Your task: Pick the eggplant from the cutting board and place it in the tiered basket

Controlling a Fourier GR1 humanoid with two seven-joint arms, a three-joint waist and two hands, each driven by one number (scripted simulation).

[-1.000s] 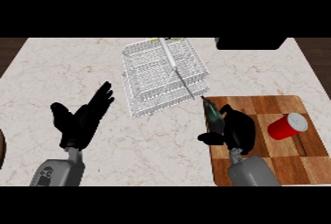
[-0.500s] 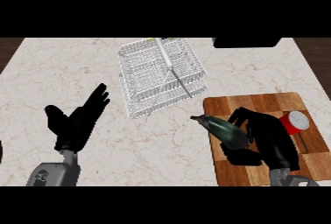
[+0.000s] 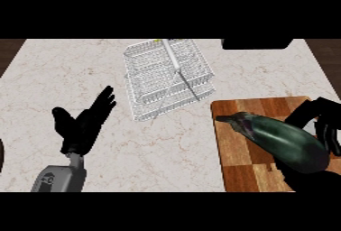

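A dark green eggplant (image 3: 283, 140) with a dark stem end hangs large over the wooden cutting board (image 3: 240, 155) at the right, stem pointing up-left. My right hand (image 3: 318, 118) curls round its far end, fingers showing black behind and beside it. The white wire tiered basket (image 3: 168, 76) stands at the top middle of the marble counter, apart from the eggplant. My left hand (image 3: 83, 124) rests open at the left, fingers spread and pointing up-right.
A black object (image 3: 256, 43) sits at the counter's back edge, right of the basket. The counter's dark left edge shows at the far left. Bare marble lies between the basket and the board.
My right hand has lifted the eggplant up off the board toward the camera, so it looks much larger. The red cup on the board is now hidden. The left hand barely moved.
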